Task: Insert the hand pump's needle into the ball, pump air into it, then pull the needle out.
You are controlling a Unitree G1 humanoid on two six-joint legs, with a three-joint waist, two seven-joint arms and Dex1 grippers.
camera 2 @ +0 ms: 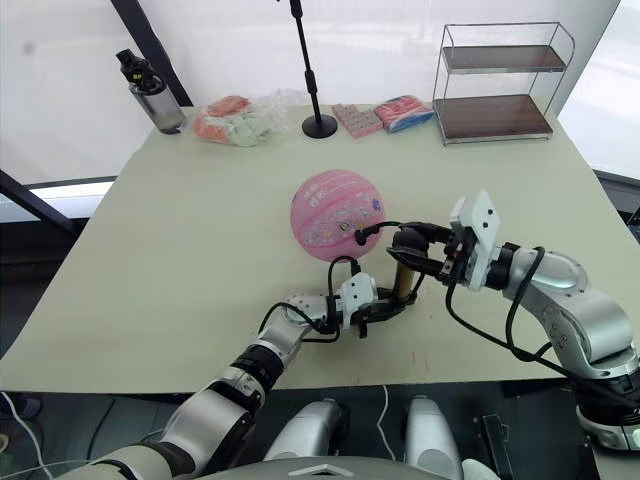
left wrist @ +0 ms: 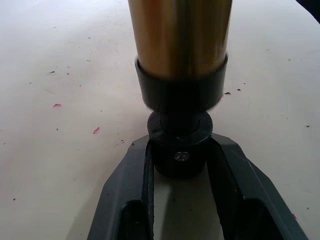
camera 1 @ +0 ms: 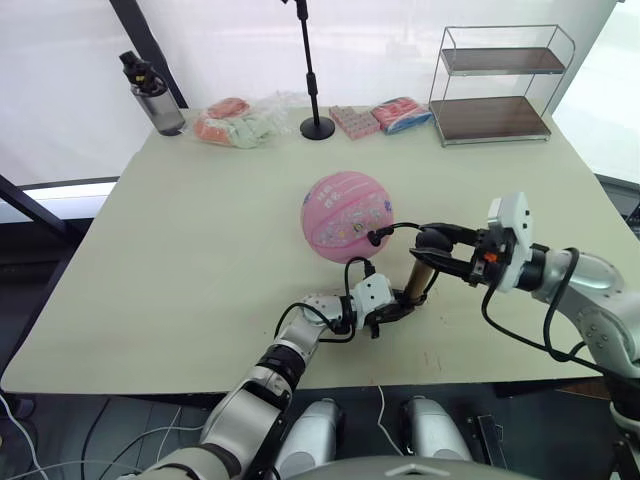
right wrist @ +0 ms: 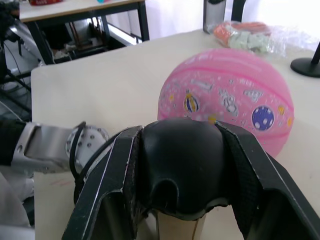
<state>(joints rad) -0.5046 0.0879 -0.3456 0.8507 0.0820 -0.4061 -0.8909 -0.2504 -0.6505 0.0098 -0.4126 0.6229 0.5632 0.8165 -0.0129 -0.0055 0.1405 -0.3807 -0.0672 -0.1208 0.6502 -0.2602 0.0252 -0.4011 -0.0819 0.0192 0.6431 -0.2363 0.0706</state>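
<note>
The ball (camera 1: 347, 216) is round, pink with printed stickers, and sits mid-table. The hand pump (camera 1: 420, 274), a gold-bronze cylinder, stands tilted near and right of the ball; its black hose arcs to the ball's right side. The left gripper (camera 1: 398, 309) lies low on the table, fingers clamped on the pump's black base cap. The right gripper (camera 1: 432, 250) reaches in horizontally from the right, fingers closed around the black handle.

The needle is too small to tell at the ball (camera 1: 347, 216); the right tool (right wrist: 180, 200) holds the hand pump's (left wrist: 179, 45) handle.
</note>
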